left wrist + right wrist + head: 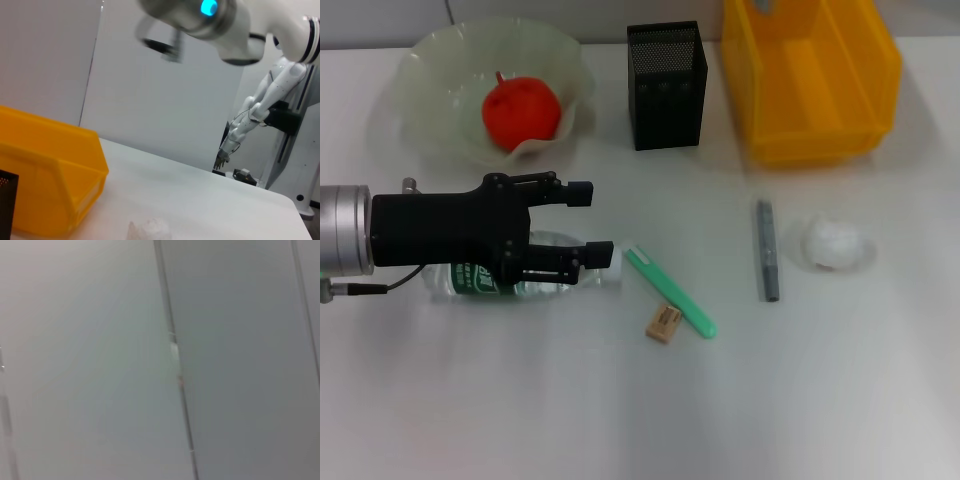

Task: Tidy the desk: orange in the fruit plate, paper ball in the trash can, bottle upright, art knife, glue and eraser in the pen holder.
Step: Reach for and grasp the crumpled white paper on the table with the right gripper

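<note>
White desk [620, 400], left gripper [595, 222] jaws apart over lying bottle [485, 282], eraser [663, 324] nearby

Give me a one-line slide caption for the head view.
Left gripper, jaws open, over the lying bottle; orange already in the fruit plate.

Mostly hidden under the left gripper [595, 220]: the bottle [470, 280]. Cut off at the edge: the trash can [820, 100].

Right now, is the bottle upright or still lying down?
Lying down: the bottle rests on its side on the table, with the open left claw over it.
</note>
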`<action>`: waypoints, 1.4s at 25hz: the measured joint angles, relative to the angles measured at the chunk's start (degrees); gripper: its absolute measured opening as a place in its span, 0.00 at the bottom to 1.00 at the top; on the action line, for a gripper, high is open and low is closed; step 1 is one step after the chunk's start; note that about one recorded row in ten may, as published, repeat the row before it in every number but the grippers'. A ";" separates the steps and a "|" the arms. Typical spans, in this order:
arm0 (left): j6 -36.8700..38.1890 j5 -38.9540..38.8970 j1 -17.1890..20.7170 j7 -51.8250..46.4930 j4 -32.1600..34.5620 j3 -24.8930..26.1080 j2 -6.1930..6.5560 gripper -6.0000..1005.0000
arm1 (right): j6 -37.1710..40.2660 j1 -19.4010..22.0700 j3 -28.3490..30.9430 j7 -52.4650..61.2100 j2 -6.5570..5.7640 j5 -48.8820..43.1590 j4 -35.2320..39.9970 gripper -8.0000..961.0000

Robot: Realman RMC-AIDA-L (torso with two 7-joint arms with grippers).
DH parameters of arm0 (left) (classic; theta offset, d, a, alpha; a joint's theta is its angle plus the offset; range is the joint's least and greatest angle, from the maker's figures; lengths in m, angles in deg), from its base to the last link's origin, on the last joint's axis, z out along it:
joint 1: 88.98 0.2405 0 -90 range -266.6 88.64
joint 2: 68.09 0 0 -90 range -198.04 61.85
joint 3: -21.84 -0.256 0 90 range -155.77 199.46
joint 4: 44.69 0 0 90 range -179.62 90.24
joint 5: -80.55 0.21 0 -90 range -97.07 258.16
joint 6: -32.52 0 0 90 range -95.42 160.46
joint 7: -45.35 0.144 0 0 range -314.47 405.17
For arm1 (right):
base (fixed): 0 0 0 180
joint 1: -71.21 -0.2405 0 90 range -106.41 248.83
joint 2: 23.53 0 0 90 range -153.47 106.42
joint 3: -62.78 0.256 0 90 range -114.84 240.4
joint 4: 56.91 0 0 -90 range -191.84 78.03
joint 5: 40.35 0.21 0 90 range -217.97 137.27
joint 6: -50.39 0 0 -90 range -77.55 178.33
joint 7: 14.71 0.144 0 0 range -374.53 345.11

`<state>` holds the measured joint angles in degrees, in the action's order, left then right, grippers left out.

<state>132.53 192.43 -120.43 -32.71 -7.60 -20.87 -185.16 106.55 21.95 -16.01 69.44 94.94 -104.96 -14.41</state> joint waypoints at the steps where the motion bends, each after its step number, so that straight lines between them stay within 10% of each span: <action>1: 0.08 0.00 0.00 0.04 0.01 0.01 0.00 0.84 | 4.02 3.32 0.15 1.21 -0.75 -0.11 2.30 0.79; 3: 0.13 0.00 -0.08 0.14 0.00 0.01 -0.03 0.84 | 13.77 10.74 1.72 2.95 -2.86 -0.85 5.80 0.79; 11: 0.28 0.00 -0.62 0.19 -0.15 -0.02 -0.12 0.84 | 35.66 19.04 21.29 8.68 -4.41 -22.98 6.05 0.79; 22: 0.24 0.00 -0.80 -0.10 -0.24 -0.23 -0.10 0.84 | 47.74 14.36 31.22 31.11 -5.18 -64.58 19.15 0.79; 35: -0.05 1.26 -0.21 0.79 -0.47 -0.57 0.00 0.84 | 44.94 10.04 22.28 33.68 -0.97 -86.06 26.41 0.78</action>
<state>132.48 193.70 -120.65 -31.91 -8.07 -21.44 -185.17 151.49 31.98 6.27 103.12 93.97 -191.02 12.00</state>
